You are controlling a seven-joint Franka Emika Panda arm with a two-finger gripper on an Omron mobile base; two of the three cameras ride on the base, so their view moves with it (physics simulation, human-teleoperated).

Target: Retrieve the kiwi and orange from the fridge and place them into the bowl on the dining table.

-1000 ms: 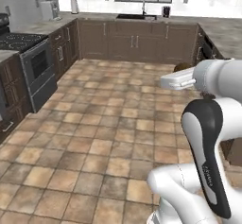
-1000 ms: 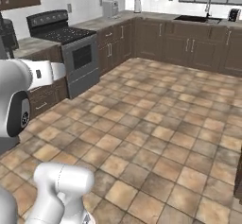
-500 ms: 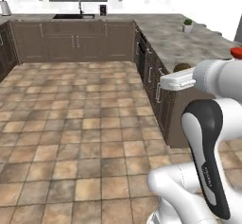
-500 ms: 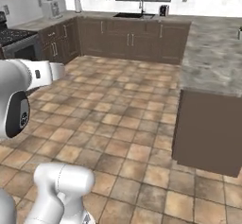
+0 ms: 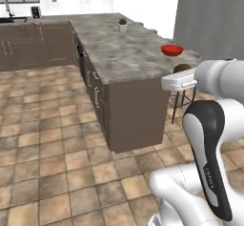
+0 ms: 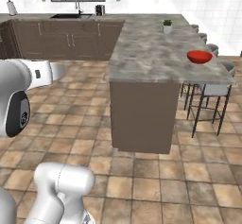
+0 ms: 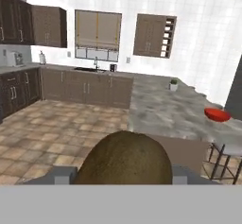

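The gripper [image 7: 124,176] clamps a fuzzy brown kiwi [image 7: 124,159] between its two finger tips, the fruit bulging large at the bottom of the hand view. Beyond it stretches the dining table [image 7: 165,112], its grey speckled top carrying the red bowl [image 7: 217,115] near the far edge, well apart from the kiwi. A small potted plant [image 6: 167,26] stands farther along the table, and stools [image 6: 208,90] line the side nearest the bowl.
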